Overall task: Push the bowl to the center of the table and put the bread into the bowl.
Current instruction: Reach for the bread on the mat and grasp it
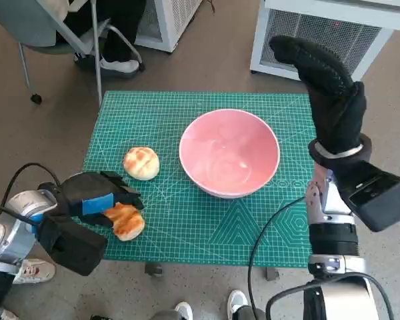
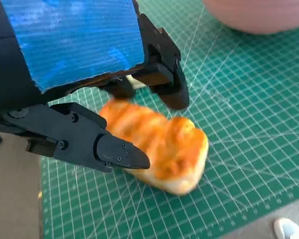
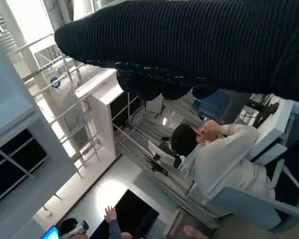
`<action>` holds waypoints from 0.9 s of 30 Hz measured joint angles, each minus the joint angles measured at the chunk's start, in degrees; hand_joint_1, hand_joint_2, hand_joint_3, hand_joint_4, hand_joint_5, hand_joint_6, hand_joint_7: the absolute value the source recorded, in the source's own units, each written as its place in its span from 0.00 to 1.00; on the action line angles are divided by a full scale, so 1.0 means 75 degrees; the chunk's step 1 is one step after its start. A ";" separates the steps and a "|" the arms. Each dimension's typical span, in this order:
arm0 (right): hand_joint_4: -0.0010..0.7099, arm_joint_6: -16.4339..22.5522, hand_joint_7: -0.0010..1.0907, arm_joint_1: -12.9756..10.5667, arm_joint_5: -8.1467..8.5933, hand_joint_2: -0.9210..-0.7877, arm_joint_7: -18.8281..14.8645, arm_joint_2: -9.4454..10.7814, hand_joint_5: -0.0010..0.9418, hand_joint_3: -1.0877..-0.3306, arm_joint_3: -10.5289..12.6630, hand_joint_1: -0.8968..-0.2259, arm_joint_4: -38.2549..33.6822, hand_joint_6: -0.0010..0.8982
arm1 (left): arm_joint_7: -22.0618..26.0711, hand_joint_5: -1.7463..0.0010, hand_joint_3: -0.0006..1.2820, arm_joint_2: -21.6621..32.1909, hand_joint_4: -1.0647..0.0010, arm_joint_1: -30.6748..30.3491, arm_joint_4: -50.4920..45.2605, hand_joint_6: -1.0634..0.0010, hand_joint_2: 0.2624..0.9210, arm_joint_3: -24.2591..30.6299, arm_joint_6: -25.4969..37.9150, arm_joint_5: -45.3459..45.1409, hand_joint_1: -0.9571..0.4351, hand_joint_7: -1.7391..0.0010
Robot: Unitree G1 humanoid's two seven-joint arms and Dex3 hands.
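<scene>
the left hand (image 1: 97,200) lies low over the near left part of the green cutting mat (image 1: 253,227) that covers the table, its black fingers (image 2: 119,154) closed on either side of a toasted, golden-striped bread piece (image 2: 162,149). in the left wrist view one finger presses the bread's near side and the others come down on its far side, so the hand is grasping the bread, which rests on the mat. a second, round bread roll (image 1: 141,163) lies just beyond the hand, apart from it and just beside the left of the pink bowl (image 1: 229,153). the bowl stands upright about the middle of the mat, with nothing in it. the right hand (image 1: 327,87) in its knitted glove is raised well above the table's far right corner, fingers up and curved forward, holding nothing and apart from the bowl. the right wrist view shows a person (image 3: 224,159) in a pale top seated in a chair. a white cabinet (image 1: 320,33) stands on the floor beyond the table.
</scene>
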State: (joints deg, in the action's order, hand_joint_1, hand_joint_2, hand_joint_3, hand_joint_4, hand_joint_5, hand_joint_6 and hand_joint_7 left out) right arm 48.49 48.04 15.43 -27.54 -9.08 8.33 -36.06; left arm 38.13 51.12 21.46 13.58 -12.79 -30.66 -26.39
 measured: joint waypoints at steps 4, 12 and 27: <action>0.34 -0.0028 0.52 -0.0004 -0.0001 0.00 0.0000 0.0000 0.03 0.38 -0.0002 0.49 0.0003 0.00 | 0.0121 0.13 0.14 0.0018 0.54 -0.0002 0.0000 0.27 0.94 0.0019 -0.0001 0.0214 0.69 0.50; 0.34 -0.0025 0.49 -0.0025 -0.0001 0.00 0.0000 0.0002 0.03 0.38 -0.0001 0.50 -0.0003 0.00 | 0.0684 0.15 0.12 0.0059 0.54 -0.0036 -0.0372 0.27 0.96 0.0285 0.0424 0.0980 0.69 0.49; 0.33 -0.0032 0.49 -0.0039 0.0017 0.00 -0.0002 0.0003 0.02 0.37 0.0023 0.51 -0.0016 0.00 | 0.1070 0.31 0.09 0.0057 0.49 0.0493 -0.1894 0.37 1.00 0.1455 0.1017 0.2797 0.69 0.30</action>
State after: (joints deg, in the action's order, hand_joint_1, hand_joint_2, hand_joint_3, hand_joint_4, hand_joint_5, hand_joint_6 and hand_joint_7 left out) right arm 48.25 47.75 15.55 -27.55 -9.05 8.50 -36.18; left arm 46.15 51.54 25.15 -0.62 -1.88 -23.04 -5.41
